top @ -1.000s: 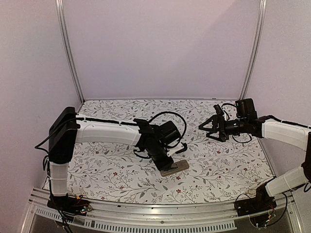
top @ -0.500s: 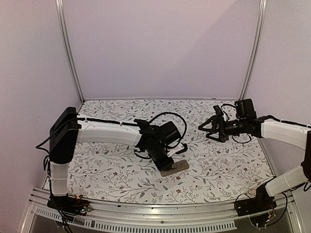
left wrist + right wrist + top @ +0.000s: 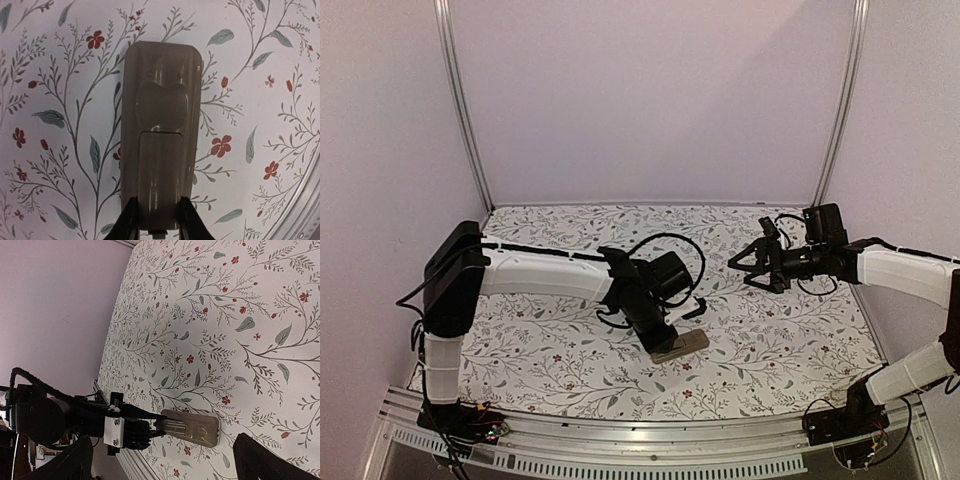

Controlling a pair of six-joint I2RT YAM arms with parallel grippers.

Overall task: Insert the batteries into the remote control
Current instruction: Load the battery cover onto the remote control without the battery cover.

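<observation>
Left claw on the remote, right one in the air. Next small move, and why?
Probably open the left claw to let go of the remote control. The left claw pinches one end of the remote, back up, cover seemingly closed; the right is open and empty, in the air.

The top external camera is fixed above and behind the 2 arm bases [image 3: 450, 405], facing forward and down over the whole table [image 3: 540, 360]. The left wrist camera looks nearly straight down at close range, and the remote control [image 3: 160, 130] fills the middle of its frame. The right wrist camera views the table obliquely from well away, apparently rolled sideways, facing the left gripper [image 3: 157, 426]. All 3 views share the remote control.
</observation>
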